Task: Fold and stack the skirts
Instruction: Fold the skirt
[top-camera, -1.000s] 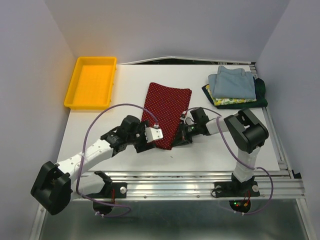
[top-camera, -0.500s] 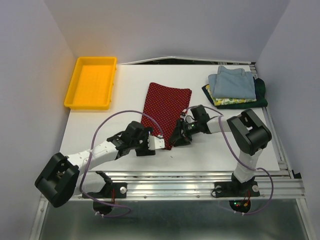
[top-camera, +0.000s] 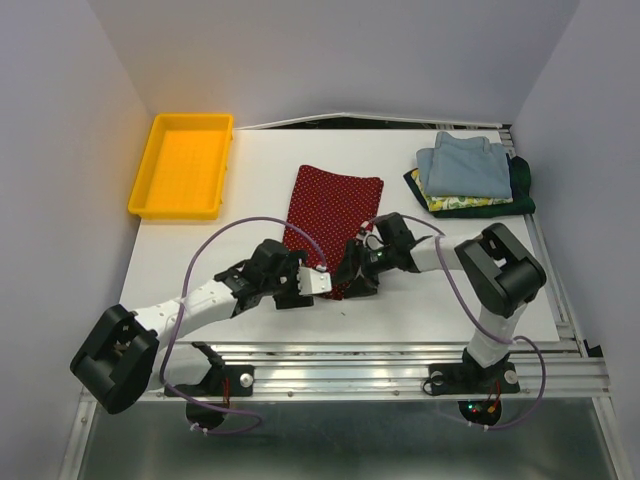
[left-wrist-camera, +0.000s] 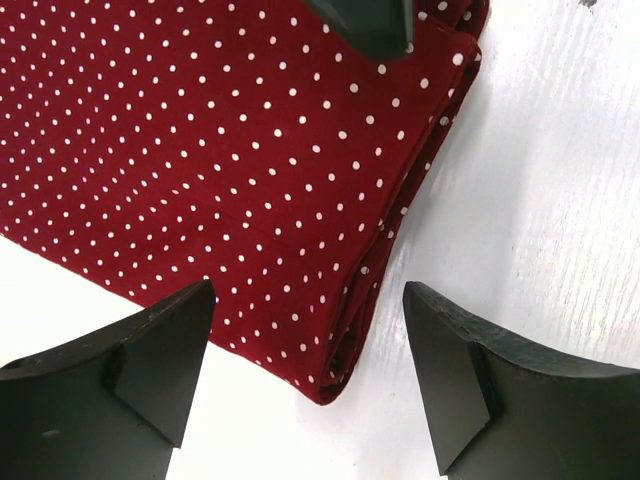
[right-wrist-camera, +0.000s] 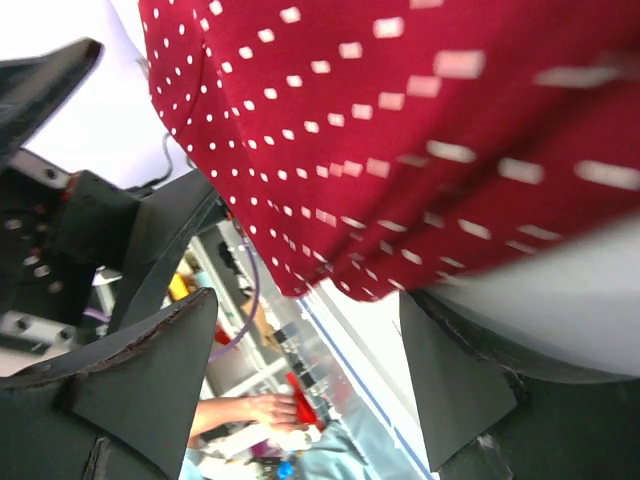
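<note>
The dark red skirt with white dots (top-camera: 335, 210) lies folded lengthwise on the middle of the white table. My left gripper (top-camera: 322, 284) is open and low over its near corner. In the left wrist view that folded corner (left-wrist-camera: 330, 370) sits between the two fingers, with the gripper (left-wrist-camera: 308, 300) touching nothing. My right gripper (top-camera: 356, 272) is open at the skirt's near right edge; in its wrist view the cloth (right-wrist-camera: 400, 130) hangs just past the open gripper (right-wrist-camera: 305, 310). Folded light blue (top-camera: 465, 165), yellow-green patterned (top-camera: 455, 203) and dark green (top-camera: 522, 180) skirts are stacked at the back right.
A yellow plastic tray (top-camera: 183, 165) stands at the back left. Purple cables (top-camera: 215, 235) loop over both arms. The metal rail (top-camera: 400, 352) runs along the table's near edge, on the near side of both grippers.
My right gripper has opened and let go of the red skirt's near edge. My left gripper is still over the cloth's near corner and sits lower.
</note>
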